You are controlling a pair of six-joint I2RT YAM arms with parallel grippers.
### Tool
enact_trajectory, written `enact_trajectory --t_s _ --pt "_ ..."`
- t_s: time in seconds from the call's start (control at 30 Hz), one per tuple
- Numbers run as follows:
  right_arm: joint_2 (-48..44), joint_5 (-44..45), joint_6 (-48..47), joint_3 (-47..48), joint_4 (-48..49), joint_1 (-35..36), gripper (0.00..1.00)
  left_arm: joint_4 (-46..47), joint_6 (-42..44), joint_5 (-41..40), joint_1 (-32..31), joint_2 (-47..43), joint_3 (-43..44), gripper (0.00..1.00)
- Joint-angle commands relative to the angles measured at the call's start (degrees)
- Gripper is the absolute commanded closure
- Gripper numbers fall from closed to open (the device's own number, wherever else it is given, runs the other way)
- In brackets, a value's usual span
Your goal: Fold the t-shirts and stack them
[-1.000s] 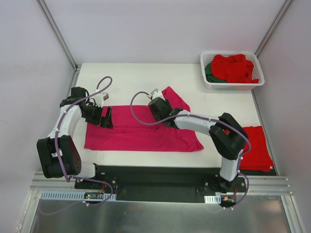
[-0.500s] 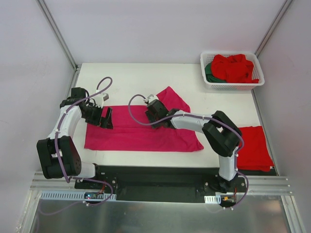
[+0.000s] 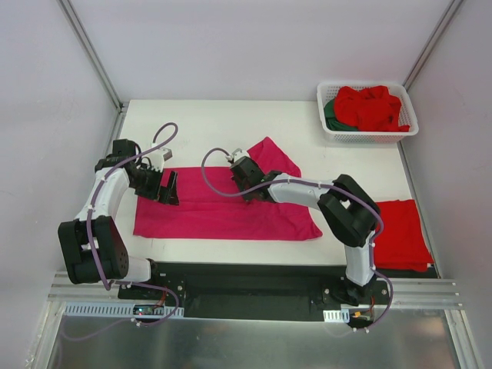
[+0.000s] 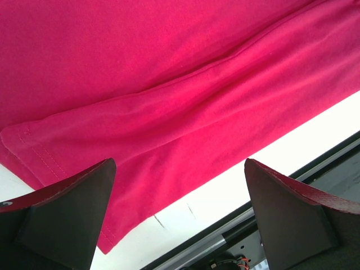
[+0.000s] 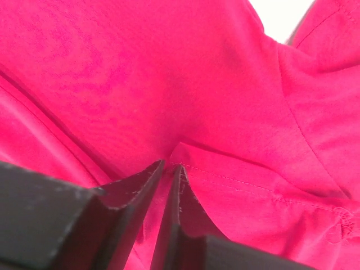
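A magenta-pink t-shirt lies spread across the middle of the table, one sleeve pointing toward the back. My right gripper sits on its upper middle; in the right wrist view the fingers are pinched together on a hemmed fold of the pink cloth. My left gripper hovers over the shirt's left end, jaws wide apart with only the cloth and the table edge beneath them. A folded bright red t-shirt lies at the right.
A white slotted basket stands at the back right, holding crumpled red shirts and a dark green one. A black rail with the arm bases runs along the near edge. Walls close in on both sides.
My right gripper slid a little to the left over the pink shirt and closed its jaws on a fold. The left arm stayed still and open.
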Motion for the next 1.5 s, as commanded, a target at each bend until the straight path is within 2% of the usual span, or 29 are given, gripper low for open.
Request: enact_trajectory --t_s 0.0,0.07,0.7,1.03,1.07,1.1,1.17,1.2,1.27,1.3,1.47 --pt "0.6 0.8 0.2 2.5 -0.8 0.5 0.89 -0.6 0.3 0.7 0.1 -1.9 -0.3 0.01" --pt "0.6 1.4 0.1 2.6 -1.0 0.6 0.99 -0.6 0.2 0.7 0.1 -2.0 -0.4 0.01" --pt "-1.2 8.0 -3.3 5.2 -1.0 0.7 0.99 -0.6 0.3 0.1 0.1 -3.5 -1.4 0.01" --pt "-0.1 7.5 -4.2 7.2 -2.1 0.6 0.99 -0.8 0.5 0.0 0.1 -3.6 -1.4 0.01" --pt "0.2 7.4 -4.0 7.3 -2.5 0.7 0.94 -0.8 0.5 0.0 0.1 -3.5 -1.3 0.01" --pt "0.2 7.2 -4.0 7.3 -3.1 0.7 0.74 -0.8 0.4 -0.1 0.1 -3.6 -1.3 0.01" --pt "-0.3 7.9 -3.7 6.5 -3.4 0.8 0.58 -1.0 0.6 0.0 0.1 -3.5 -1.2 0.01" --pt "-0.8 9.0 -3.5 6.2 -3.3 0.9 0.41 -1.0 0.5 -0.1 0.1 -3.3 -1.1 0.01" --pt "-1.7 10.6 -3.3 5.4 -3.5 0.9 0.22 -0.9 0.5 -0.2 0.1 -3.2 -0.8 0.00" --pt "-2.8 11.9 -3.3 5.2 -3.7 0.7 0.09 -0.9 0.6 -0.2 0.1 -3.0 -0.7 0.01" --pt "-7.1 13.7 -4.0 5.7 -5.5 -0.6 0.07 -0.9 0.6 -0.7 0.1 -2.5 1.5 0.01"
